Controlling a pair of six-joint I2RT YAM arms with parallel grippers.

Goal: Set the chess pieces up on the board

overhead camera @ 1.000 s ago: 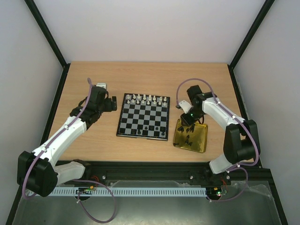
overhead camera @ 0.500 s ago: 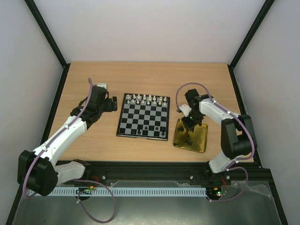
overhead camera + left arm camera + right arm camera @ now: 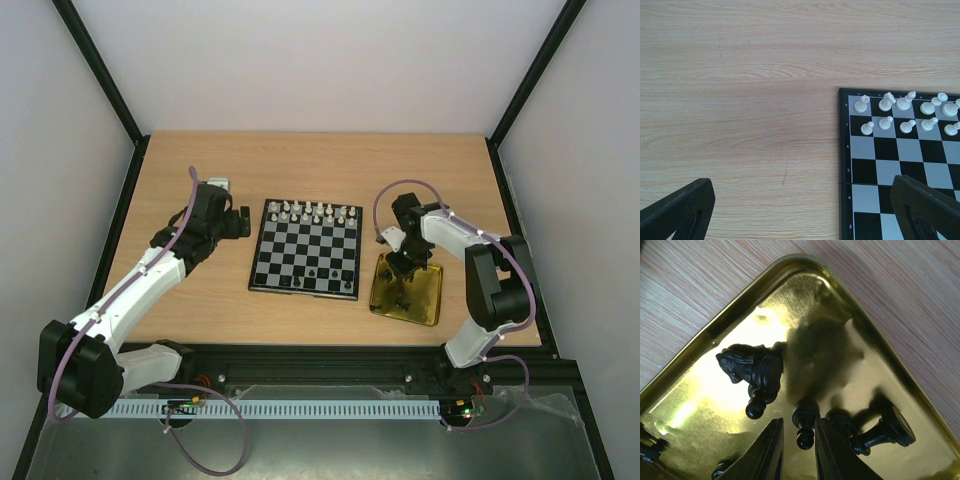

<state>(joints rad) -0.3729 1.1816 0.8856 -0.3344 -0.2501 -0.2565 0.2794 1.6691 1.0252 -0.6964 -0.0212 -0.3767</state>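
Only writing I can read is the tiny rank numbers 8, 7, 6, 5, 4, 3 down the rim of the board (image 3: 843, 165). Its two far rows are full of white chess pieces (image 3: 905, 112). The left fingers (image 3: 680, 212) are spread wide over bare desk (image 3: 740, 100) just left of that rim, loads of room there. The right fingers (image 3: 765, 455) are down in the gold tray (image 3: 805, 295), narrow, either side of a black piece (image 3: 804, 422). Can't tell if they're pinching it. The tray sits near the desk's front edge.

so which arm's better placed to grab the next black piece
Right. Its gripper straddles a black pawn in the gold tray; the left gripper hovers open at the opposite edge of the board.
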